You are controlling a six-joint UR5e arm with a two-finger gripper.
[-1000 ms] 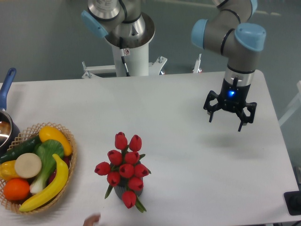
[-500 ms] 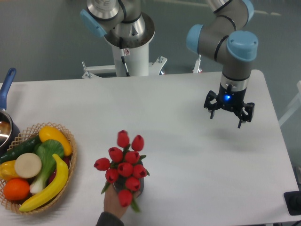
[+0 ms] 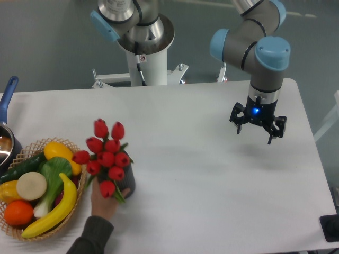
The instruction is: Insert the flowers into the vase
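White table (image 3: 212, 174), grey floor (image 3: 47, 47) behind

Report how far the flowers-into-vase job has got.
Done, by the look of it: the red flowers already stand in the dark vase, next to the wicker basket.
In hand: a person's hand grips the vase from below; the gripper hangs open and empty over the right side of the table, far from it.
Left: nothing visible for the arm, unless the person is resetting the scene.

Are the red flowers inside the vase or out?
Inside. The flowers stick up out of the dark vase, which a hand holds beside the basket.
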